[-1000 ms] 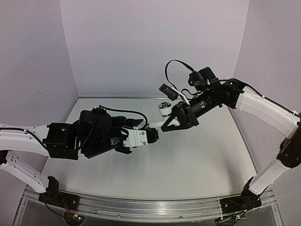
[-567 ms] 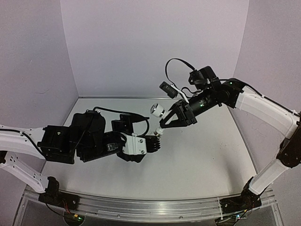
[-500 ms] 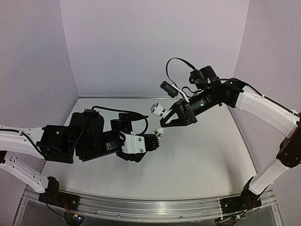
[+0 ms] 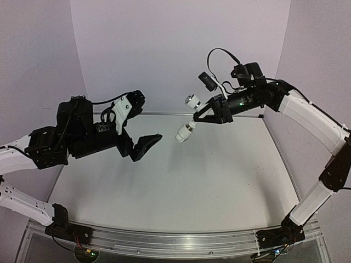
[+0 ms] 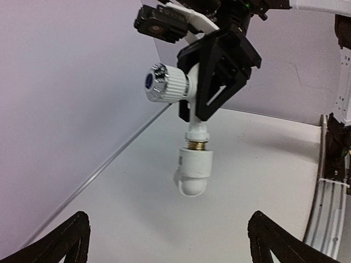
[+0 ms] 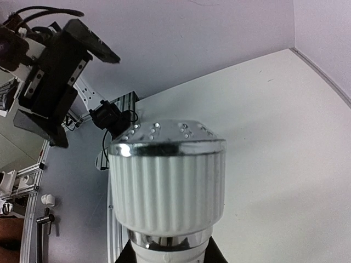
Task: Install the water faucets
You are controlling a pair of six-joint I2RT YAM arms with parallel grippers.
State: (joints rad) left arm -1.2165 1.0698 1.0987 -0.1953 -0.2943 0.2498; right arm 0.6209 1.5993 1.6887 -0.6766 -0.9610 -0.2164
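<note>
At the left of the top view, the left gripper (image 4: 143, 121) hangs over the table (image 4: 219, 181) with its jaws spread wide and nothing between them. Further back, right of centre, the right gripper (image 4: 207, 113) is clamped on the white tap (image 5: 189, 104). It holds the tap in the air, ribbed knob (image 6: 167, 175) sideways and brass thread pointing down into the short white fitting (image 5: 196, 164). The fitting hangs from the tap alone, but the joining is not finished: brass thread still shows above it. A second ago the left gripper was shut at the fitting; it has since let go and drawn back left, and the tap sits higher.
</note>
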